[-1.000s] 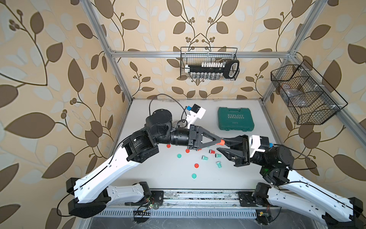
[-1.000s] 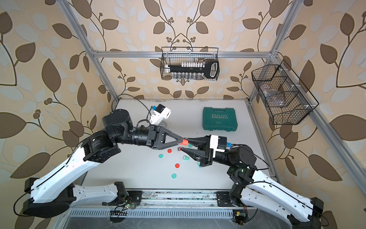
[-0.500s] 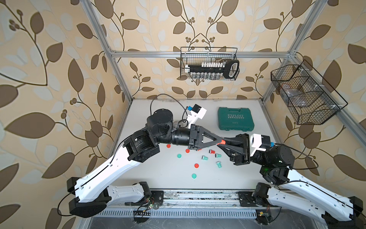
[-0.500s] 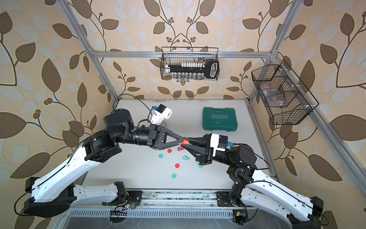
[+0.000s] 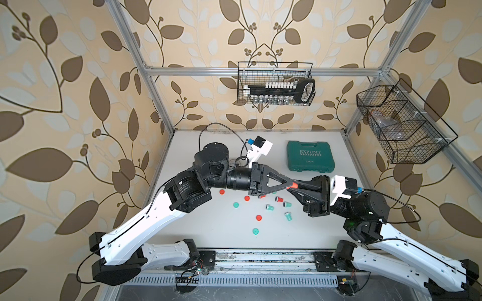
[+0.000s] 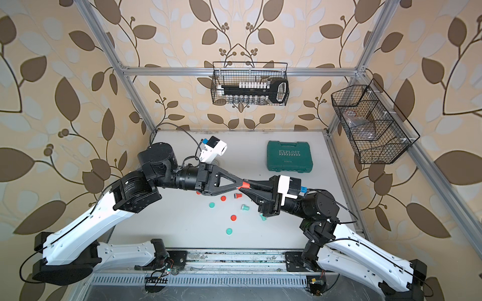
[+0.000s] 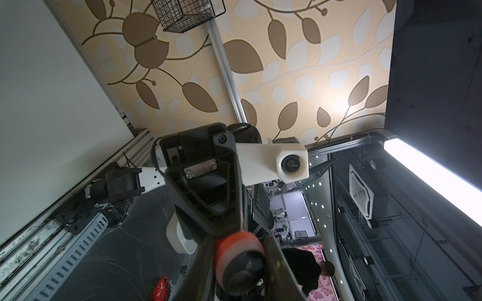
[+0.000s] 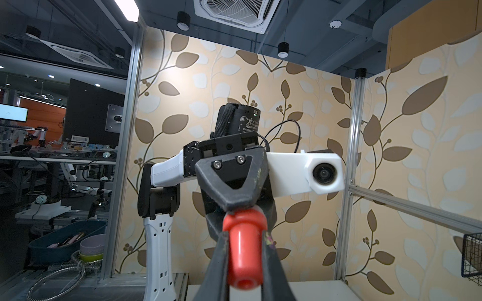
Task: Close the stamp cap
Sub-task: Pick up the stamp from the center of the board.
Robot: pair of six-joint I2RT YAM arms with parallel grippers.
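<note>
Over the white table (image 5: 221,229), the back-wall wire basket (image 5: 241,86) holds a black socket rack (image 5: 273,91); a green EXPLOIT case (image 5: 310,155) lies shut. The left gripper (image 7: 238,260) and right gripper (image 8: 245,255) both pinch the red stamp (image 5: 295,185) mid-air above loose caps (image 5: 258,217).

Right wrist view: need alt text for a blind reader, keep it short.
A red stamp fills the foreground, clamped between the black fingers of the right gripper, its wide end pinched by the left gripper facing the camera. Behind are the left arm's white wrist camera and leaf-patterned wallpaper.
</note>
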